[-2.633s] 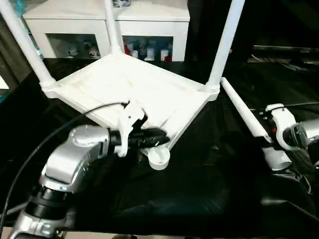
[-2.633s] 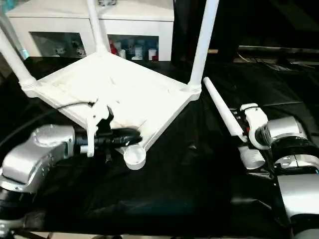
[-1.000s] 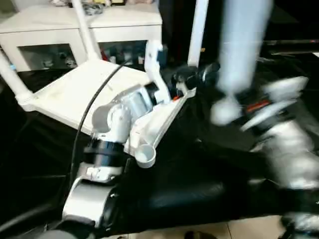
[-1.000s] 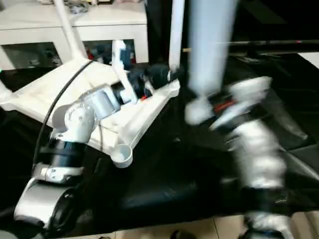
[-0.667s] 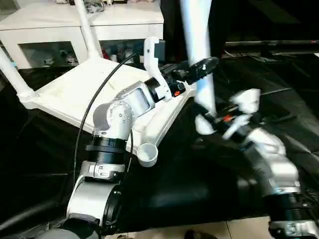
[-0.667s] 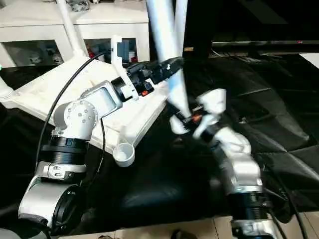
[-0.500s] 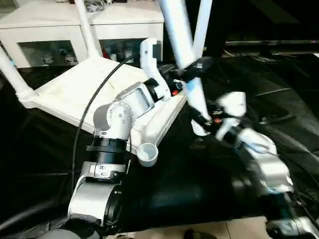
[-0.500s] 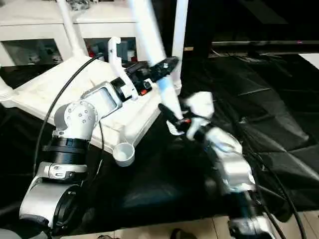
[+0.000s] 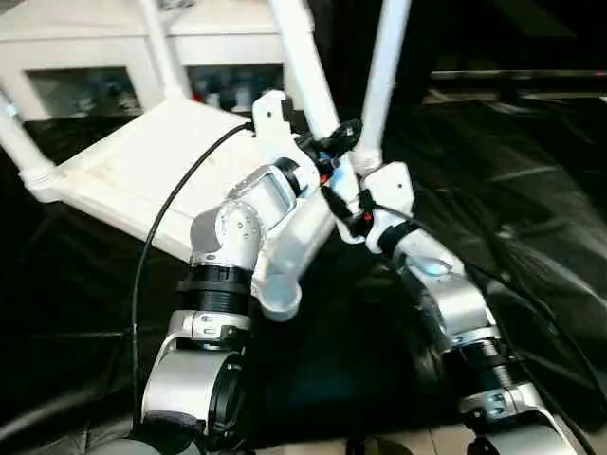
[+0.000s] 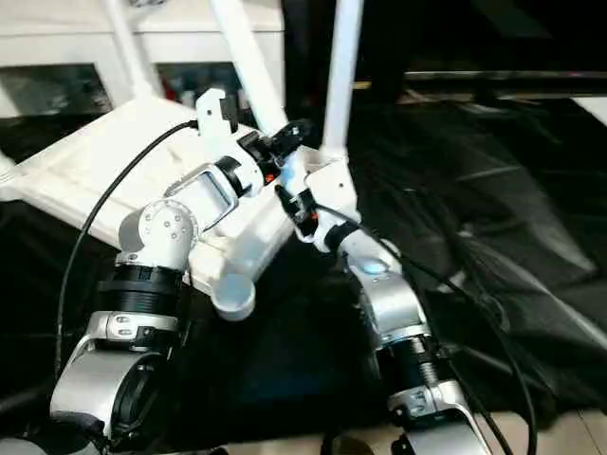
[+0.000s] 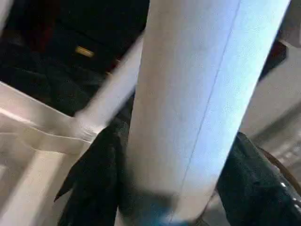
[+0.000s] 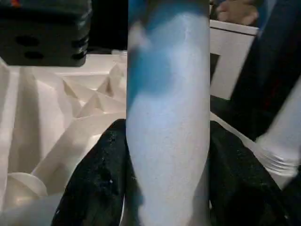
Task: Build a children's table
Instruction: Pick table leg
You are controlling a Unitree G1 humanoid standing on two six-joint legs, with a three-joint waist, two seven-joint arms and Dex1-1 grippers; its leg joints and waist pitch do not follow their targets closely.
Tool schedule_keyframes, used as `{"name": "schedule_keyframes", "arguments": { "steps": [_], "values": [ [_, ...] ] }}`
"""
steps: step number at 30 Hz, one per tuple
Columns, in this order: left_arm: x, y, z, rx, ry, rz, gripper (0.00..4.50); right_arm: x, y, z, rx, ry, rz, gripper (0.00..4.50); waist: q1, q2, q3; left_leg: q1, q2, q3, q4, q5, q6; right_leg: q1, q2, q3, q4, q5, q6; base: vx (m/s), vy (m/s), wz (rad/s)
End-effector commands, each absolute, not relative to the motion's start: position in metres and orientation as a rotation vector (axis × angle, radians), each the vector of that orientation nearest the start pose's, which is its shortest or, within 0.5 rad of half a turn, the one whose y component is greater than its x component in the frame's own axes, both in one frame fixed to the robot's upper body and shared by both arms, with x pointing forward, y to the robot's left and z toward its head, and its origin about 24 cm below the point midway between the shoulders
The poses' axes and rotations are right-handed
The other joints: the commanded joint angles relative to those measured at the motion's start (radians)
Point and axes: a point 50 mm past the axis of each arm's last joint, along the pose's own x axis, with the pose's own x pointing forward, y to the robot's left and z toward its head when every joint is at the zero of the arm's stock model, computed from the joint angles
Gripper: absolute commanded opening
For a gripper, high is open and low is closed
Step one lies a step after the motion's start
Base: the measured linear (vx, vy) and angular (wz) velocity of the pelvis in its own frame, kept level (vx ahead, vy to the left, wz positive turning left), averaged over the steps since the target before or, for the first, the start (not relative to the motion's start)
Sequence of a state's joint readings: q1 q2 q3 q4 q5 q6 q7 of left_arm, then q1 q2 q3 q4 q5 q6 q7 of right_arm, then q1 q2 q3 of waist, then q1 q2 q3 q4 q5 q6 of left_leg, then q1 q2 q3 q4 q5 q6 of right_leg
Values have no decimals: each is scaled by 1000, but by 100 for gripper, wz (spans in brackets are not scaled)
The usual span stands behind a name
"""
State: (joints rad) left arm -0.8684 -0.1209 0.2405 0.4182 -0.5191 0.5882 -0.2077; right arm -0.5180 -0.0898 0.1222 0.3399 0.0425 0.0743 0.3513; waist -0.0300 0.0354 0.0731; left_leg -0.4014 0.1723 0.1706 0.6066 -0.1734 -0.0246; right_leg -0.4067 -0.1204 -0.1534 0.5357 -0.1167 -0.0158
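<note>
Your right gripper (image 9: 353, 216) has its 2 fingers (image 12: 99, 179) clamped on the loose white leg (image 9: 302, 59), which rises tilted up and to the left over the upturned table top (image 9: 142, 166) on the black-sheeted surface (image 9: 512, 190). Your left gripper (image 9: 343, 135) has its fingers (image 11: 94, 183) narrowed around the same leg, just above the right one. 3 legs stand in the top's corner sockets, and the near socket (image 10: 233, 298) stands empty.

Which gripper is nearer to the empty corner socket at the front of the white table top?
Right, though only slightly. The right gripper holds the loose leg low down, just up and right of the empty socket. The left gripper grips the same leg higher, farther away.
</note>
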Motion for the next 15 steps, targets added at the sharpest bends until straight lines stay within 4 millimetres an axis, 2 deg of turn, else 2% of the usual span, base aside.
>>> {"name": "schedule_keyframes", "arguments": {
  "steps": [1,2,3,5,6,7,8,10,12,13,15],
  "values": [
    [374,49,175,-619,125,-568,254,339,-82,106,-147,-85,572,188,17,-18,-90,27,49,-14,-72,-302,75,48,-50,58,-49,-301,-187,58,-27,12],
    [376,51,175,-612,115,-542,238,339,-82,106,-145,-85,569,188,27,-12,-91,28,48,-9,-69,-267,87,46,-47,62,-42,-278,-197,51,-35,13],
    [377,53,176,-607,108,-527,238,339,-82,106,-144,-84,567,188,29,-14,-92,28,47,-7,-68,-251,94,46,-45,63,-42,-266,-198,51,-35,13],
    [379,55,177,-594,96,-507,219,340,-83,106,-142,-83,563,188,47,-15,-98,25,50,-6,-63,-164,124,51,-44,66,-25,-194,-212,0,0,0],
    [379,55,177,-588,93,-507,214,340,-83,106,-142,-83,562,188,50,-16,-99,25,50,-5,-62,-143,133,50,-42,67,-22,-174,-217,0,0,0],
    [379,55,178,-576,83,-506,214,340,-84,106,-142,-84,560,188,57,-18,-100,19,48,-5,-57,-107,145,54,-42,69,-14,-142,-226,0,0,0],
    [379,55,178,-571,78,-506,207,340,-84,106,-142,-85,559,188,66,-18,-102,19,49,-5,-56,-80,157,56,-43,70,-7,-123,-232,0,0,0],
    [378,54,180,-562,65,-529,202,341,-84,107,-163,-91,560,188,73,-17,-100,19,51,-5,-56,-72,161,57,-43,69,-7,-135,-235,0,0,0],
    [377,53,182,-540,54,-565,194,340,-83,107,-161,-94,596,188,75,-18,-97,21,52,-5,-59,-102,147,56,-42,68,-13,-180,-227,0,0,0],
    [376,52,183,-528,48,-583,193,339,-83,108,-138,-93,619,244,75,-19,-94,23,52,-5,-61,-134,135,55,-42,69,-18,-217,-217,0,0,0],
    [375,51,186,-486,32,-650,192,337,-86,111,-41,-90,666,258,75,-19,-92,26,53,-5,-65,-183,116,54,-41,71,-25,-269,-202,0,0,0]
  ]
}}
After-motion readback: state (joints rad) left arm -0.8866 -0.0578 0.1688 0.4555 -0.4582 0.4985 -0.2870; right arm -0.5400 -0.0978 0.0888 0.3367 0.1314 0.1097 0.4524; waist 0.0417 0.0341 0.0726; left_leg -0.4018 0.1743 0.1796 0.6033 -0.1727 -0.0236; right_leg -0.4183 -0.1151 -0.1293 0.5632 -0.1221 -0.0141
